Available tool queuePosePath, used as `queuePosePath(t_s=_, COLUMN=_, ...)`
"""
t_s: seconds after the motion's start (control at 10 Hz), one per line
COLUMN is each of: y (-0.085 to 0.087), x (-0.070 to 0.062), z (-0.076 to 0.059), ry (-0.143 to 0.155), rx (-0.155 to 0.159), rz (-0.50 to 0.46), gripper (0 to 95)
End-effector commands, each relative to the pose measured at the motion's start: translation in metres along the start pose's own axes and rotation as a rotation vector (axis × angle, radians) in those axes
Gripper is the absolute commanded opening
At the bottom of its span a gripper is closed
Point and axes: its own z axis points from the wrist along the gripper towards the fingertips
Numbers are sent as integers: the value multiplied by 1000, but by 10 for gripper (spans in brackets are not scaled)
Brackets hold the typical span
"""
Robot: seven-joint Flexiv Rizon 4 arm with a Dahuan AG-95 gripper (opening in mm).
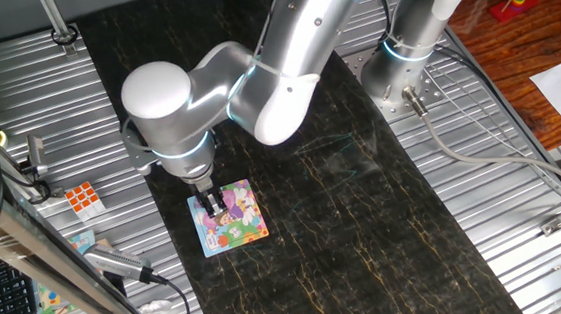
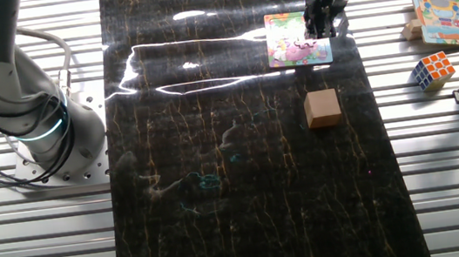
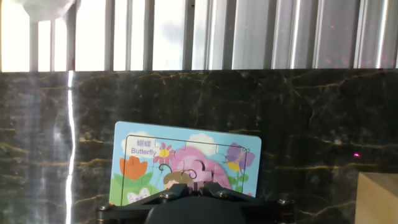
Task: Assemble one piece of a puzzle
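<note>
The puzzle point(image 1: 247, 223) is a flat square board with a light blue border and a pink, yellow and green cartoon picture. It lies on the dark marbled mat and also shows in the other fixed view point(image 2: 288, 44) and the hand view point(image 3: 144, 155). My gripper point(image 1: 218, 206) points straight down onto the board's middle, also seen in the other fixed view point(image 2: 320, 28). In the hand view my gripper point(image 3: 193, 185) has its fingers close together with a small pink piece point(image 3: 194, 180) pinched between them, low against the picture. The piece's outline is mostly hidden by the fingers.
A tan wooden cube point(image 2: 322, 107) sits on the mat near the board and shows at the hand view's right edge point(image 3: 379, 199). An orange-and-white twisty cube point(image 2: 432, 70) and a second picture board point(image 2: 444, 19) lie on the metal slats beside the mat. The arm base point(image 2: 54, 132) stands at the far side.
</note>
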Motion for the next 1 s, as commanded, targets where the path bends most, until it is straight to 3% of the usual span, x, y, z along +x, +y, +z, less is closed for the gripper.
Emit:
queuePosePath(t_s=0.1, y=1, x=-5, z=3, ry=-10, rx=-2, rz=0, gripper=0)
queuePosePath(t_s=1.0, y=0, x=-7, z=14, ry=-33, rx=4, rz=-19, gripper=0)
